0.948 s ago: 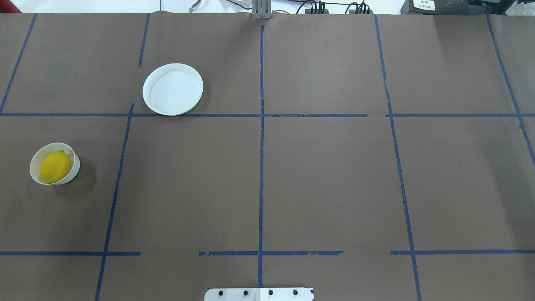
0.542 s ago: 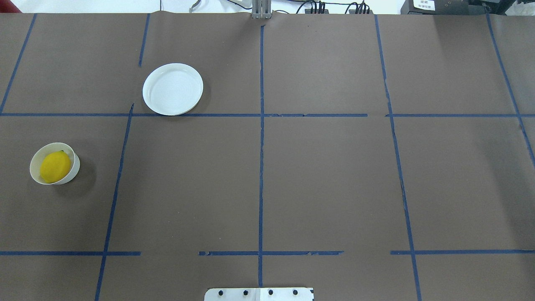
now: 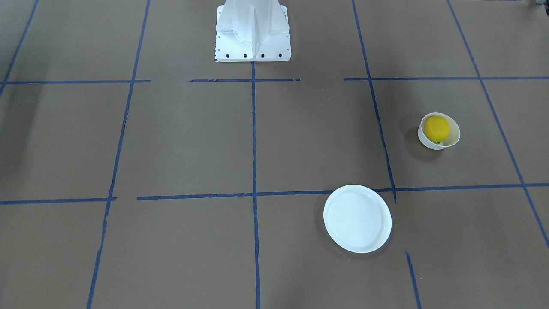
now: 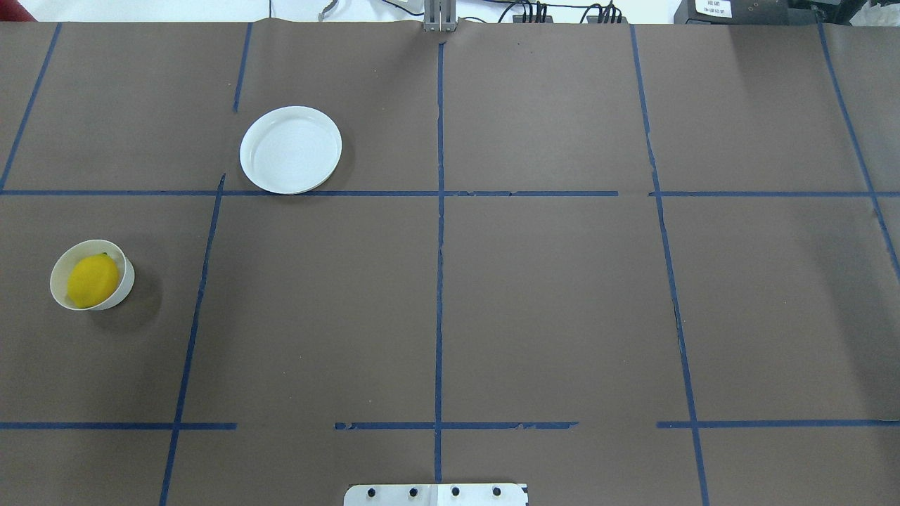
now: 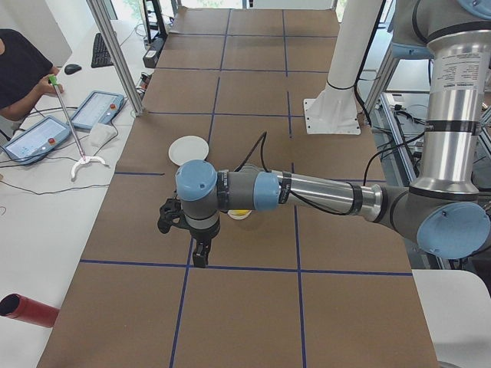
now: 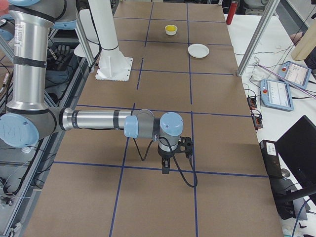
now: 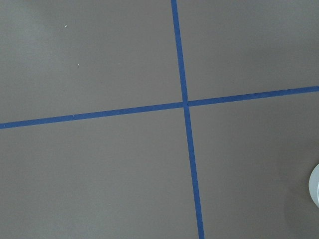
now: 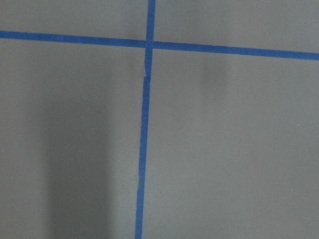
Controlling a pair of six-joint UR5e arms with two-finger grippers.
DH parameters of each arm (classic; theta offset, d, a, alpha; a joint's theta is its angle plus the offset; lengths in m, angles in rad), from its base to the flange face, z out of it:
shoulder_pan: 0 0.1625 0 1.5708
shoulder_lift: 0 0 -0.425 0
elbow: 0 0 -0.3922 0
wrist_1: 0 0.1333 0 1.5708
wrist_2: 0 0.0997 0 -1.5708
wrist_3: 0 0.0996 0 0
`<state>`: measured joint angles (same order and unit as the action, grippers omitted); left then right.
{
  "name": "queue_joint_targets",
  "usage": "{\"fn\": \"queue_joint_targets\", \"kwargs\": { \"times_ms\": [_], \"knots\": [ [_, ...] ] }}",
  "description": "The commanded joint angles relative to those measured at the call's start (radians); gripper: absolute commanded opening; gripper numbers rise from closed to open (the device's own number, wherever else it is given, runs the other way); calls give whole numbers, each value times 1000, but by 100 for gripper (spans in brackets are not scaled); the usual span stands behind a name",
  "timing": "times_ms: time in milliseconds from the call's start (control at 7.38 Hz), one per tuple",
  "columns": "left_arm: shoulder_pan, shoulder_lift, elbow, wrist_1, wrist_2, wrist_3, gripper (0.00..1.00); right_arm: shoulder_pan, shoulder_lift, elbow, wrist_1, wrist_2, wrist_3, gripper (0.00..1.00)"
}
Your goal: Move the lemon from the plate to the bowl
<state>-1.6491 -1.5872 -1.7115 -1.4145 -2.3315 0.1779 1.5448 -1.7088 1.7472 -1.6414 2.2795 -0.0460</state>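
The yellow lemon (image 4: 91, 281) lies inside the small deep white bowl (image 4: 127, 284) at the table's left side; both also show in the front view, lemon (image 3: 436, 128) and bowl (image 3: 453, 139). The flat white plate (image 4: 290, 150) stands empty, farther back and to the right of the bowl; it also shows in the front view (image 3: 357, 219). My left gripper (image 5: 201, 257) hangs over the table near the bowl, away from the lemon. My right gripper (image 6: 165, 168) hangs over the table's other end. Both show only in side views, so I cannot tell whether they are open or shut.
Blue tape lines (image 4: 439, 211) divide the brown table cover. The robot's white base mount (image 3: 253, 30) stands at the table's robot-side edge. Tablets (image 5: 34, 134) and a person sit at a side desk. A white rim (image 7: 315, 185) shows at the left wrist view's edge.
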Motion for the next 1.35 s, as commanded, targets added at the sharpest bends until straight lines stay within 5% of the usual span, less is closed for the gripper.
{"fn": "queue_joint_targets", "kwargs": {
  "times_ms": [0,1219],
  "knots": [
    [0,0,0,0,0,0,100,0,0,0,0,0,0,100],
    [0,-5,-10,3,1,-2,100,0,0,0,0,0,0,100]
  ]
}}
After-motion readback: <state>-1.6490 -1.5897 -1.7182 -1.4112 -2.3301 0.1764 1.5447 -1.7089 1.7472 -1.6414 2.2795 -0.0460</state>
